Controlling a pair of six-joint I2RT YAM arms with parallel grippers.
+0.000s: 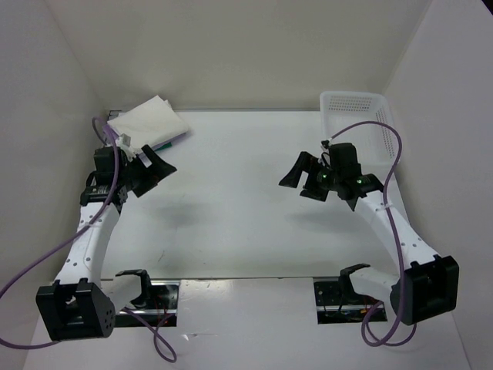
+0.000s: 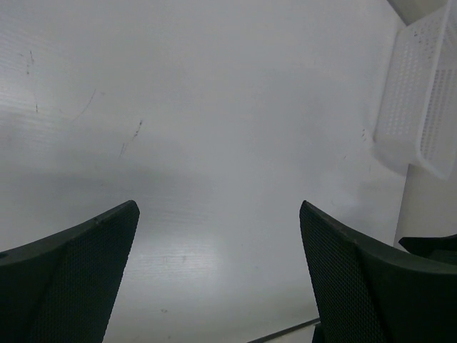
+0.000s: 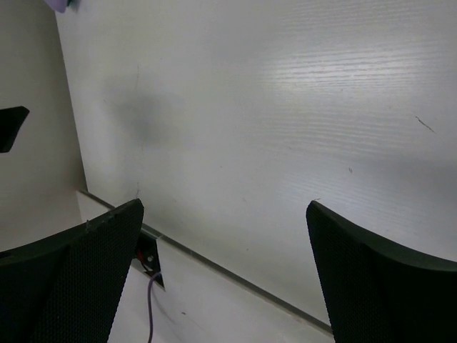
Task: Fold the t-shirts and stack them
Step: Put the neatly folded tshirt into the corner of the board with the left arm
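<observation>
A folded cream-white t-shirt [image 1: 146, 123] lies on top of a pile at the back left corner of the table. Thin green and lavender edges [image 1: 171, 141] peek out under its near side. My left gripper [image 1: 156, 174] hovers just in front of the pile, open and empty. In the left wrist view the left gripper [image 2: 218, 207] shows only bare table between its fingers. My right gripper [image 1: 295, 187] hangs right of centre, open and empty. The right gripper [image 3: 225, 207] likewise frames bare table, and a scrap of lavender cloth [image 3: 61, 3] shows at the top left corner.
A white perforated basket [image 1: 356, 123] stands at the back right, also seen as the basket [image 2: 421, 107] in the left wrist view. White walls close in the table on three sides. Purple cables [image 1: 389, 146] loop off both arms.
</observation>
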